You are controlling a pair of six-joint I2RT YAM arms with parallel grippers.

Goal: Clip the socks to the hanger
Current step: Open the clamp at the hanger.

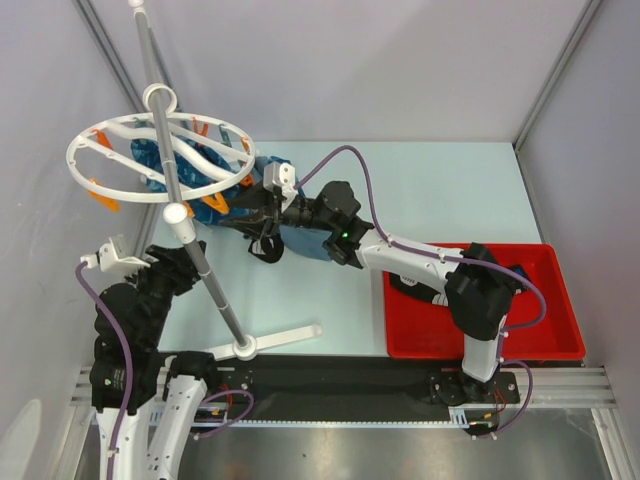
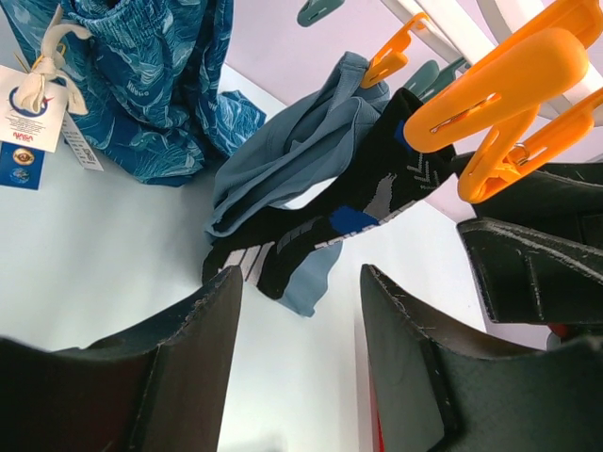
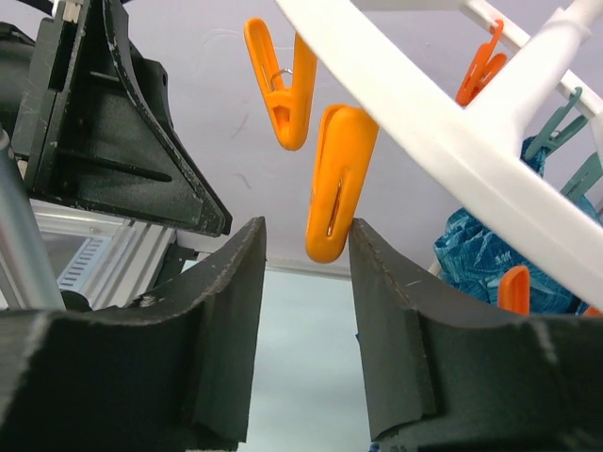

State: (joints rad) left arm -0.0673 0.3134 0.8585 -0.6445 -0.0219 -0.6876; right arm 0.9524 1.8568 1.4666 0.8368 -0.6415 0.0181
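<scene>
Black sock (image 2: pixel 358 202) hangs under the hanger (image 1: pixel 110 150), draped in front of a grey-blue cloth (image 2: pixel 283 160). Its top end meets the tip of an orange clip (image 2: pixel 499 85). We judge it is clipped there, though the bite itself is not clear. The toe end dangles well above the desk (image 1: pixel 430 190). A blue patterned cloth (image 2: pixel 160 85) hangs further off.

Left pincer (image 2: pixel 300 282) has its fingers apart and holds nothing, aimed at the sock from below. Right pincer (image 3: pixel 306 231) is also apart and holds nothing. An empty clip (image 3: pixel 334 184) hangs between its fingers, touching or nearly touching the right one.

Something dark lies in the red bin (image 1: pixel 540 345), mostly hidden by the right arm. We cannot tell if it is a second sock.

We judge the step in hand is working that empty clip for the next sock. To do it well:
- grip the handle end above the spring, not the mouth
- squeeze square on, so the clip does not twist out
- go slow, since the ring may swing or turn on its pole (image 1: pixel 200 260)
- have the other pincer push the cuff deep into the mouth before letting go
- keep clear of the hung sock and the cloths
</scene>
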